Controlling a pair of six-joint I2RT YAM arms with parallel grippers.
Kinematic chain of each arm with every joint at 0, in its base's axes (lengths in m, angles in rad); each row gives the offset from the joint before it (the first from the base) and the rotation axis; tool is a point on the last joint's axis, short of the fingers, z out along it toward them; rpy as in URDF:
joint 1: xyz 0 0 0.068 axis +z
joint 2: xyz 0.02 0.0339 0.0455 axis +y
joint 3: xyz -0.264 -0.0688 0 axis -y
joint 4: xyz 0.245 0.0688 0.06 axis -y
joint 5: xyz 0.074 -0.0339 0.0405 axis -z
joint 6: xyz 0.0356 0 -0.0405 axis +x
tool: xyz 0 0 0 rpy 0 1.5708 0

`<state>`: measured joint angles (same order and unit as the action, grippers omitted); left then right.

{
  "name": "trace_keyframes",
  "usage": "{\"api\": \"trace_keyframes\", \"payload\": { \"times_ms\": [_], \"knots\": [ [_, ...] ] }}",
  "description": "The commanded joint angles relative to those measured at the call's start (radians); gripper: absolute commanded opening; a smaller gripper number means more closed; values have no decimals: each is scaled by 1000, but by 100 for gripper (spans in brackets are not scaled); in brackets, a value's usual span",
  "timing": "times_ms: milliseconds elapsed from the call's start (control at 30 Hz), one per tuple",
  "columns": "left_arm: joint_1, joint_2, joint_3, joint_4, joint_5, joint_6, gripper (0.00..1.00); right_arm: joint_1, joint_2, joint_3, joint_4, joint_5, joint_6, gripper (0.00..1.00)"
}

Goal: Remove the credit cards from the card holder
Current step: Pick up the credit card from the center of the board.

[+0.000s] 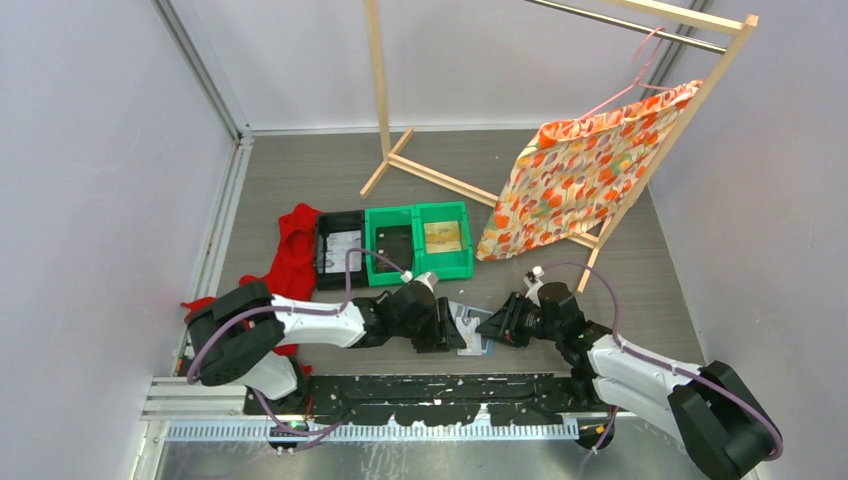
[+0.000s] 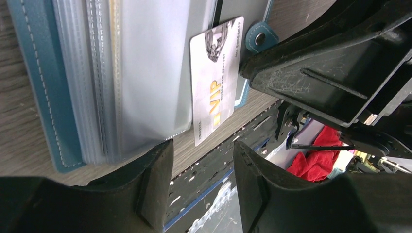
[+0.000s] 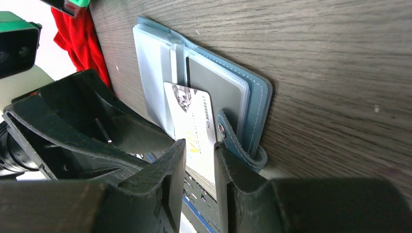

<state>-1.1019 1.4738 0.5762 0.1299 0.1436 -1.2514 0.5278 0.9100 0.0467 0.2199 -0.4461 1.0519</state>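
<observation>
Card holder (image 1: pixel 468 330) is laid open at lower centre. Whitish card (image 2: pixel 214 80) is drawn past its edge; greyish card (image 3: pixel 214 92) is not yet removed. Left gripper (image 2: pixel 201 189) and right gripper (image 3: pixel 200 179) are held with jaws apart, nothing clamped.

I read gold letters "VIP" on the whitish card (image 2: pixel 216 80) lying on the card holder (image 2: pixel 39 92). Toward the card's one o'clock corner, a number begins "NO" followed by several eights. Smaller print is too blurred to read.

card holder (image 2: pixel 36 97) cut off by upper frame edge, largely hidden between both arms from above, white card's (image 3: pixel 190 116) lower end partly behind right claw (image 3: pixel 199 155), small print unreadable
</observation>
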Motion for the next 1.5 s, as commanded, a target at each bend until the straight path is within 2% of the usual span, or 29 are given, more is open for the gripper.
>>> {"api": "trace_keyframes", "payload": {
  "times_ms": [0,333,533,733,933,1033,1200,1467],
  "knots": [
    [-3,33,4,125,13,-17,50,-3,7,17,-29,21,-29,33],
    [-5,117,11,207,35,-32,50,-4,22,18,-23,15,-31,33],
    [-5,106,10,208,8,-32,43,-3,31,16,-16,7,-31,33],
    [-5,108,19,193,-2,-33,26,-3,31,15,-13,9,-30,34],
    [-6,124,22,198,-5,-40,1,-3,33,13,-17,7,-31,33],
    [-6,101,19,189,-3,-42,0,-5,31,12,-20,9,-31,33],
    [-6,-10,18,72,-17,-27,1,-4,13,16,-50,14,-36,33],
    [-5,-199,86,-277,-33,89,1,-3,-57,55,-154,18,-48,35]
  ]
}}
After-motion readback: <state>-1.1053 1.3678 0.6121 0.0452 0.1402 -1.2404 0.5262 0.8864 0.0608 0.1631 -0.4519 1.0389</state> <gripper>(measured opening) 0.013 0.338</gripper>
